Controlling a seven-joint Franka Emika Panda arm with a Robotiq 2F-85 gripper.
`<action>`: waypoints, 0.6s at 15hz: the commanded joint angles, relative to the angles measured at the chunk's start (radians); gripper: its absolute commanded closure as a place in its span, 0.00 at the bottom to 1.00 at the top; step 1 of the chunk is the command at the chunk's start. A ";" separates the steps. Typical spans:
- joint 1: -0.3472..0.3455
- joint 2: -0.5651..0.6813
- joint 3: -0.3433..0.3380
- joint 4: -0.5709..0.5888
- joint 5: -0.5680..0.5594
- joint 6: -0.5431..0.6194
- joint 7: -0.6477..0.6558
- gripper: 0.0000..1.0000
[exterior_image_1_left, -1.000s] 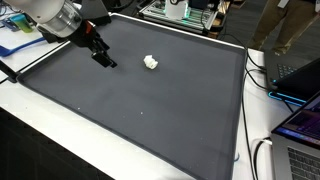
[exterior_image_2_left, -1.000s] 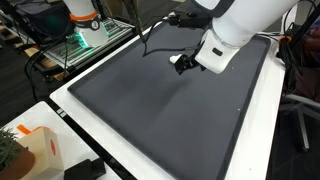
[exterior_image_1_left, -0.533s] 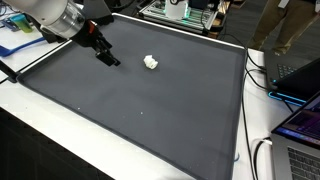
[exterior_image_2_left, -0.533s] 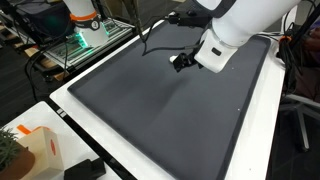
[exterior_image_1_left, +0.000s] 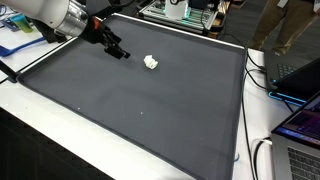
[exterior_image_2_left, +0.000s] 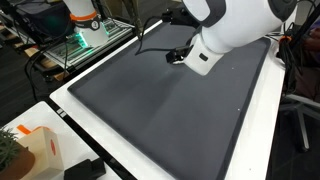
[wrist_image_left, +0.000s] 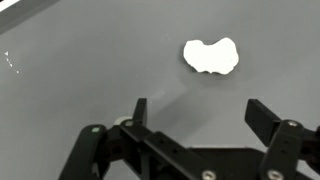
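The tool (wrist_image_left: 195, 112) stands wide, its 2 dark fingers (wrist_image_left: 140, 108) spread apart with nothing between them. In the wrist view it is pointed down at a dark grey mat (wrist_image_left: 70, 60); the fingertips do not touch the mat. Ahead of the gap, leaning toward the finger on the right of that view, lies a small white lump (wrist_image_left: 211, 55), irregular in outline and apart from both fingers. In an exterior view the tool (exterior_image_1_left: 118, 50) sits near a far corner of the mat (exterior_image_1_left: 150, 115), with the white lump (exterior_image_1_left: 151, 63) near it, not touching, lying flat on the mat's far part. In an exterior view the tool (exterior_image_2_left: 175, 57) shows just beside the arm's bulky white body (exterior_image_2_left: 225, 30), and hides the lump. The mat covers most of the white desk (exterior_image_1_left: 30, 125). On the desk's edge stands an open laptop (exterior_image_1_left: 300, 75); an orange-and-white box (exterior_image_2_left: 35, 150) sits on another table.
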 joint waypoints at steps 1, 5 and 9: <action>-0.039 0.021 -0.001 0.005 0.077 -0.044 0.028 0.00; -0.032 0.019 -0.009 0.005 0.056 -0.027 0.003 0.00; -0.072 0.062 -0.007 0.028 0.175 -0.029 0.105 0.00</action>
